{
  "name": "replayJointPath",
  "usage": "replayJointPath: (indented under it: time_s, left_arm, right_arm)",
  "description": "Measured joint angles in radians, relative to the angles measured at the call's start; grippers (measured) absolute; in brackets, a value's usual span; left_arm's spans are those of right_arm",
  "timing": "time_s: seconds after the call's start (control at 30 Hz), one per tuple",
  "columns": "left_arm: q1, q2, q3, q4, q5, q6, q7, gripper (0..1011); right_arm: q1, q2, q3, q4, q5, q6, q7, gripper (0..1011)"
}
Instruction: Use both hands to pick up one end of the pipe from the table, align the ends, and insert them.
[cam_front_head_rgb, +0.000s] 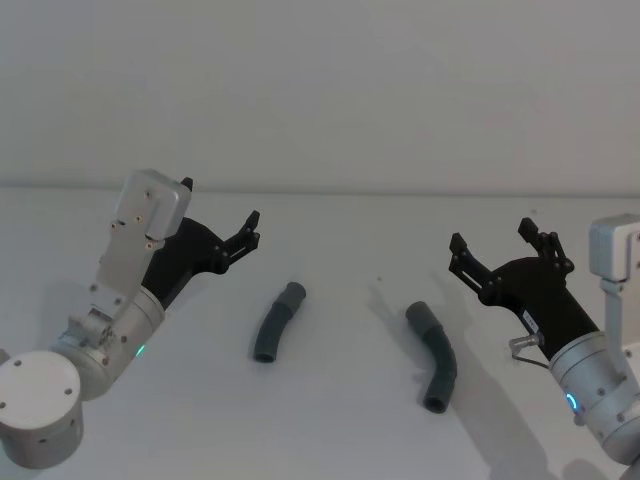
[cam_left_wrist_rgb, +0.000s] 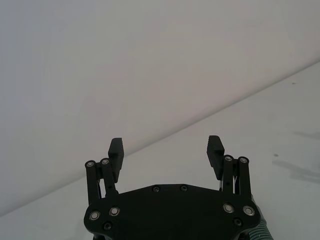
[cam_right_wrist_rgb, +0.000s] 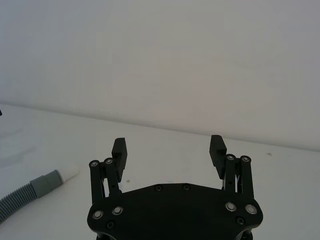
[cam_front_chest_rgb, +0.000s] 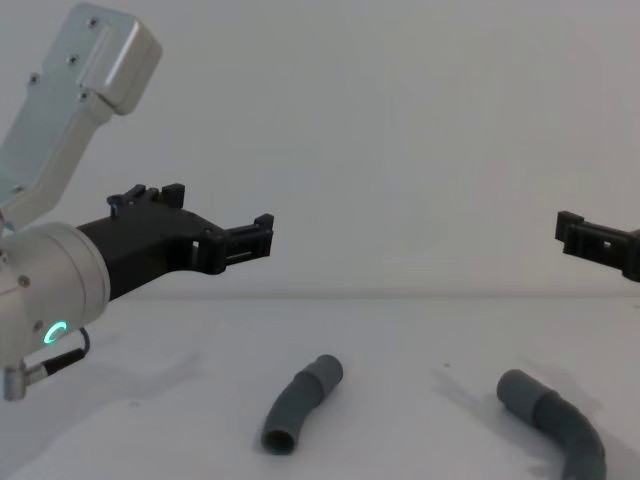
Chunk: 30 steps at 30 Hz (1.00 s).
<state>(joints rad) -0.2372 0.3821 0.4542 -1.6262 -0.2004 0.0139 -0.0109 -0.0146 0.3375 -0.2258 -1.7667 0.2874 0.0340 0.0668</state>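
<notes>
We judged the step in hand to be the first reach down; both grippers hung raised over the table (cam_front_head_rgb: 340, 435), holding nothing. The left gripper (cam_front_head_rgb: 219, 205) stood wide open at the far left; the right gripper (cam_front_head_rgb: 492, 235) was spread just as wide at the right. The left hose piece (cam_front_head_rgb: 277, 322) lay flat, right of its gripper and nearer to us, well apart from it; the right hose piece (cam_front_head_rgb: 434, 355) lay left of its gripper and nearer, also apart. We reckoned each arm should descend onto the ribbed body just behind the cuff, fingers straddling it crosswise; the white tip (cam_right_wrist_rgb: 69, 172) should stay free for mating.
</notes>
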Motion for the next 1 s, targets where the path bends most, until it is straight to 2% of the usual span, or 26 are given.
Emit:
replayJointPath:
  time_s: [1.0]
  left_arm:
    - [0.000,0.000,0.000,0.000,0.000,0.000,0.000,1001]
  right_arm:
    - [0.000,0.000,0.000,0.000,0.000,0.000,0.000,1000]
